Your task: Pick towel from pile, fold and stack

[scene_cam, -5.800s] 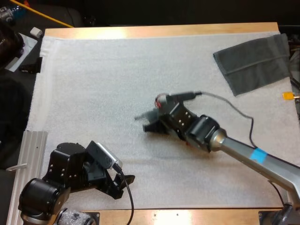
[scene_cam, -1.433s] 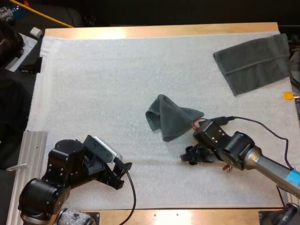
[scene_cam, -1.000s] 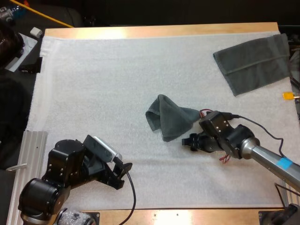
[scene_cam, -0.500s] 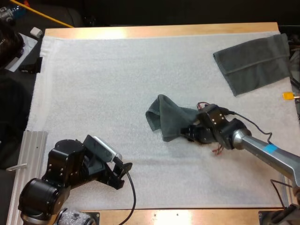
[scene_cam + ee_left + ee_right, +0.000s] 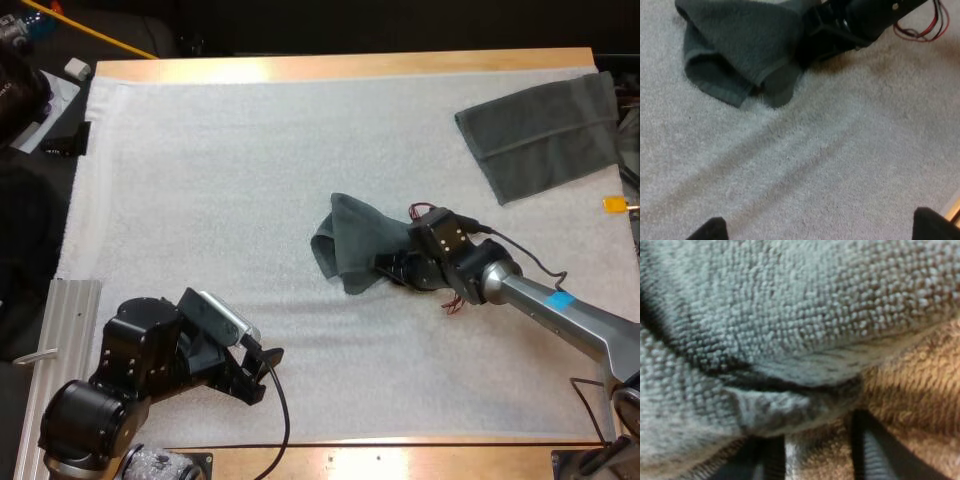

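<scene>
A crumpled dark grey-green towel [image 5: 350, 243] lies mid-mat. My right gripper [image 5: 386, 268] is pushed against its right-hand edge, low on the mat. In the right wrist view the towel's hem [image 5: 790, 405] bulges just ahead of my right gripper [image 5: 820, 455], whose fingers [image 5: 771, 456] stand apart at the hem. My left gripper [image 5: 262, 372] rests near the front left of the mat, open; in its own view the left gripper [image 5: 820, 227] faces bare mat, with the towel [image 5: 735, 45] and the right gripper [image 5: 840, 30] farther off. A folded towel [image 5: 540, 135] lies at the far right.
The white mat [image 5: 220, 180] has free room on its left and far side. A metal rail [image 5: 65, 330] runs along the table's left front edge, and loose items [image 5: 60, 90] sit off the far left corner.
My right gripper has slid left and away from me into the towel's edge, nudging the towel slightly left. The left arm has stayed put.
</scene>
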You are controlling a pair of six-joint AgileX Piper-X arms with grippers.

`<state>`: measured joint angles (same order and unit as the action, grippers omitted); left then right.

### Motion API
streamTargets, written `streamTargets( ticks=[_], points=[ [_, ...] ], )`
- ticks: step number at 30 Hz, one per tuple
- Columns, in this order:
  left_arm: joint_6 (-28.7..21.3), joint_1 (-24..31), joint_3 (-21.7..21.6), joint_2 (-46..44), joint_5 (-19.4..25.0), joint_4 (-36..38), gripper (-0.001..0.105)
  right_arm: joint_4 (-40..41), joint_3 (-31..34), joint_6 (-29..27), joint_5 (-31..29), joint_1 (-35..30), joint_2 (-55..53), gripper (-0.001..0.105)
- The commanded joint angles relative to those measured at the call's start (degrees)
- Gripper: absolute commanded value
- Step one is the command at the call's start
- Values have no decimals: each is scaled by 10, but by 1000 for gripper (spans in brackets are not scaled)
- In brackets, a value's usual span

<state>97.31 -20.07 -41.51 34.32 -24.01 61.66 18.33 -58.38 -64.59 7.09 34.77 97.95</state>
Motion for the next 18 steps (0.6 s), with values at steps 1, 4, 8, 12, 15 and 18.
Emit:
streamTargets(
  ticks=[1,4,8,12,15,18],
  points=[
    [5,-1,-3,3,-8,3,71,-17,-5,5,0,1,4,13],
    [6,-2,-3,4,-11,3,71,-12,-12,0,1,0,3,0],
    [5,-2,-3,5,-13,2,71,-6,-23,-17,3,2,-7,0],
    [6,-1,-3,5,-13,2,71,-2,-30,-50,-6,6,-44,0],
    [5,-3,-4,4,-13,1,71,0,-35,-81,-17,9,-87,0],
    [5,-2,-4,3,-12,2,71,5,-41,-106,-29,13,-134,0]
  ],
)
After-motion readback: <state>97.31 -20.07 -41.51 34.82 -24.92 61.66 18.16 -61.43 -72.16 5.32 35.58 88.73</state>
